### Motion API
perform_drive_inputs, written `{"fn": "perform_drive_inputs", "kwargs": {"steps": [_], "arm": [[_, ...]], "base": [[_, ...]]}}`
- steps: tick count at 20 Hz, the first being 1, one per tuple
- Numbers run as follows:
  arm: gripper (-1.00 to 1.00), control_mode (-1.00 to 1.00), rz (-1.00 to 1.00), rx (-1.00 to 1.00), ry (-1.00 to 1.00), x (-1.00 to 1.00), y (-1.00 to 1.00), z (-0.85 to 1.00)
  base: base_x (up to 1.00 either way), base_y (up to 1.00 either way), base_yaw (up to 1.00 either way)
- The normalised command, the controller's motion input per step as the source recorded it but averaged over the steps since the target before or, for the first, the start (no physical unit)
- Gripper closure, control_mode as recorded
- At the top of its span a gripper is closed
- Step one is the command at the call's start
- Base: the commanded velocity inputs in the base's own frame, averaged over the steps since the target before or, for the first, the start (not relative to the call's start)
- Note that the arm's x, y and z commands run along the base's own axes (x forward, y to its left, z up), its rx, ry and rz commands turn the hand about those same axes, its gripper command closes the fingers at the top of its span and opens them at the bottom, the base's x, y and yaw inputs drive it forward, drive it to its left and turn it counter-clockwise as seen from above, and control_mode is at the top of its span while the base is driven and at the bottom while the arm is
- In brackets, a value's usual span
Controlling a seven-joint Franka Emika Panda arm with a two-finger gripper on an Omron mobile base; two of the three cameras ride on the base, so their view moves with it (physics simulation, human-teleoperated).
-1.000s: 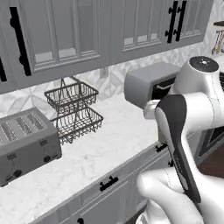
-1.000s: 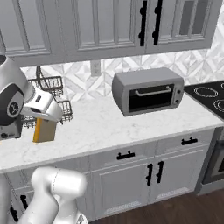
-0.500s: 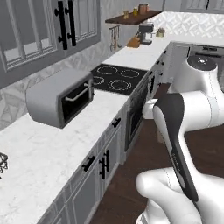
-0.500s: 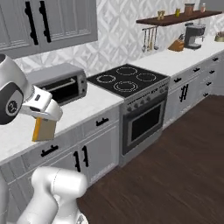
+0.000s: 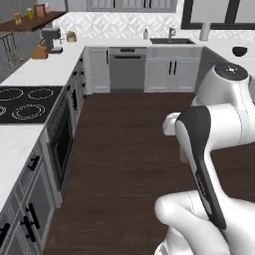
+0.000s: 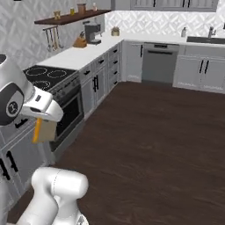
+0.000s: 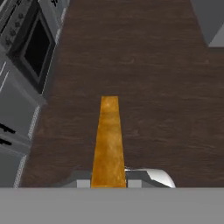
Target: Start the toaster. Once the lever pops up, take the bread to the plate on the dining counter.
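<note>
1. Dark brown wood-plank floor [image 5: 129,144] running down the middle of the kitchen.
2. Grey shaker cabinets with black handles [image 6: 94,85] under white marble worktops [image 6: 83,50].
3. Black glass cooktop [image 5: 17,102] over a built-in oven [image 7: 33,48].
4. Steel dishwasher [image 5: 127,69], sink with tap [image 5: 172,40].
5. Patterned grey-white backsplash [image 5: 124,22], dark wooden wall shelf [image 6: 66,17].

Kitchen: stove [image 5: 19,103], sink [image 5: 172,41], cabinets [image 5: 172,74]
</note>
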Motion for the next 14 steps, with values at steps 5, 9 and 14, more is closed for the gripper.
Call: {"fn": "perform_drive_inputs", "kwargs": {"steps": [5, 9, 14], "arm": [[1.0, 1.0, 0.0, 0.0, 0.0, 0.0, 0.0, 0.0], [1.0, 1.0, 0.0, 0.0, 0.0, 0.0, 0.0, 0.0], [1.0, 1.0, 0.0, 0.0, 0.0, 0.0, 0.0, 0.0]], "base": [[0.68, -0.36, -0.52], [1.0, -0.01, -0.34], [1.0, 0.0, -0.26]]}}
